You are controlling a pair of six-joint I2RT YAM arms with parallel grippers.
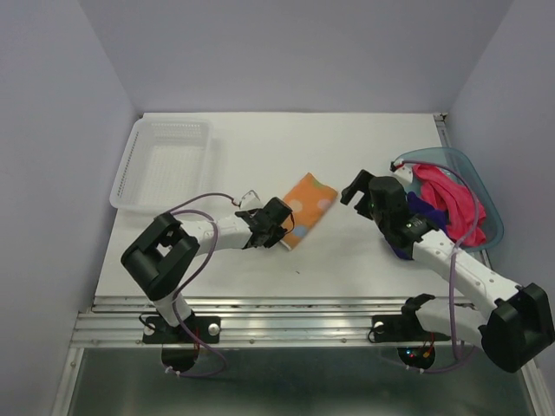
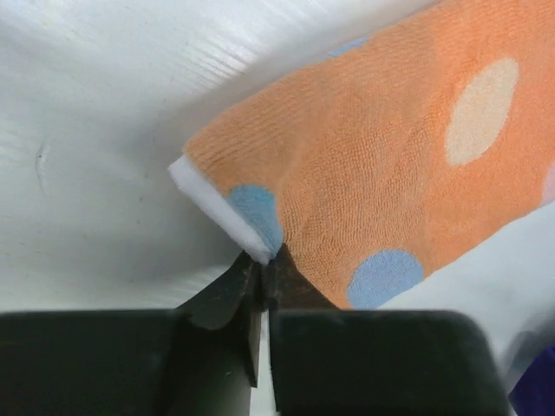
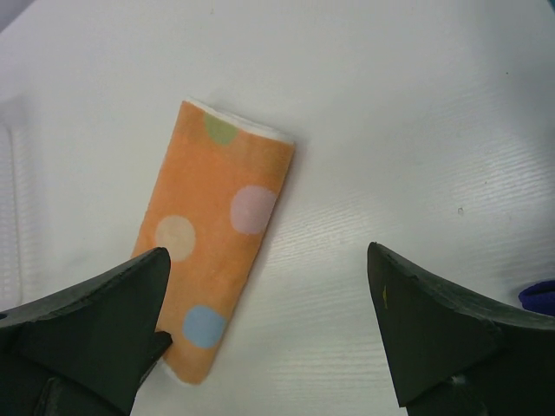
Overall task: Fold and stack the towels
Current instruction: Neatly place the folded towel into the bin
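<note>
Orange towel (image 1: pixel 305 206) is lying folded into a narrow strip mid-table, btw the two arms. L gripper (image 2: pixel 263 264) is sitting at its near corner, jaws pinched almost together, tips touching the white edge. Prob lining up to take that corner for another fold or to square it. Can't tell if any cloth is actually getting caught btw the tips, since the fingers are blocking that spot.

R gripper (image 3: pixel 267 253) is hovering over bare table beside the strip, jaws spread wide and carrying nothing; looks like it's standing by. Pink-red towel (image 1: pixel 451 195) and dark purple towel (image 1: pixel 420 206) are bunching unfolded in the teal tub (image 1: pixel 486 186) at far right, so no stack yet. R arm is covering part of the purple one. Layer count in the orange fold isn't readable.
</note>
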